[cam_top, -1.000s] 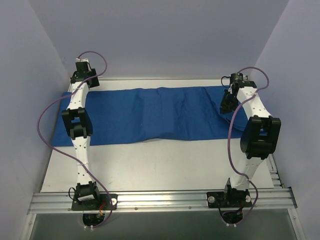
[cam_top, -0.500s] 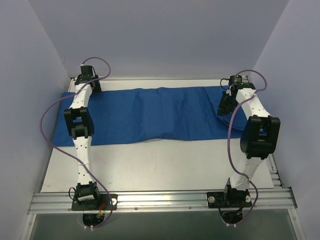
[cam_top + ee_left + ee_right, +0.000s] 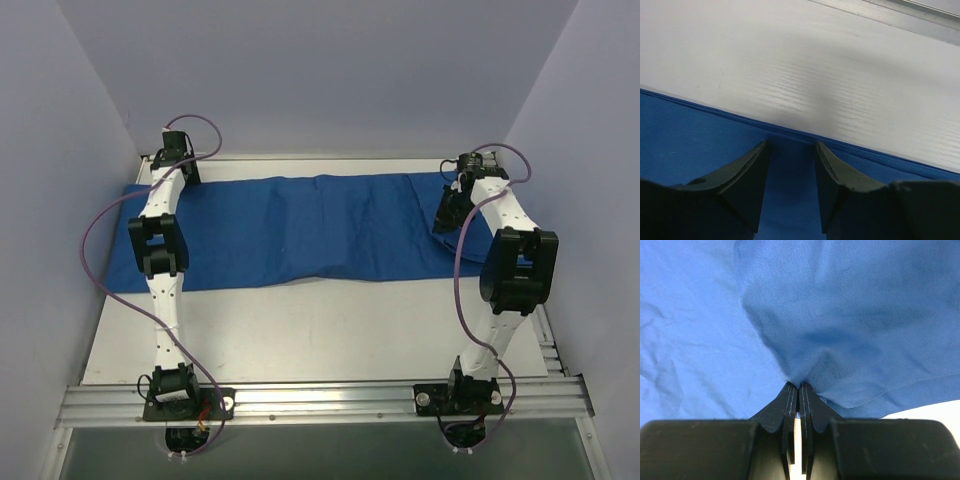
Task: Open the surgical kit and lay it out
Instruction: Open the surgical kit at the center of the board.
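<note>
The surgical kit's royal-blue cloth wrap (image 3: 300, 230) lies spread as a long wrinkled sheet across the far half of the white table. My left gripper (image 3: 178, 172) hangs over the cloth's far left corner. In the left wrist view that gripper (image 3: 790, 146) stands open, with its fingers (image 3: 747, 172) straddling flat cloth (image 3: 685, 135) just inside the far hem. My right gripper (image 3: 449, 212) is at the cloth's right end. In the right wrist view it (image 3: 799, 386) is shut on a pinched fold of cloth (image 3: 840, 315) that rises from the jaws.
Bare white tabletop (image 3: 320, 330) lies between the cloth and the arm bases. A metal rail (image 3: 320, 400) runs along the near edge and another strip (image 3: 900, 10) along the far edge. Lilac walls close in on the left, right and back.
My left gripper has come down onto the cloth's far left corner and its jaws have narrowed. My right gripper, still shut on the cloth, shifted slightly left.
</note>
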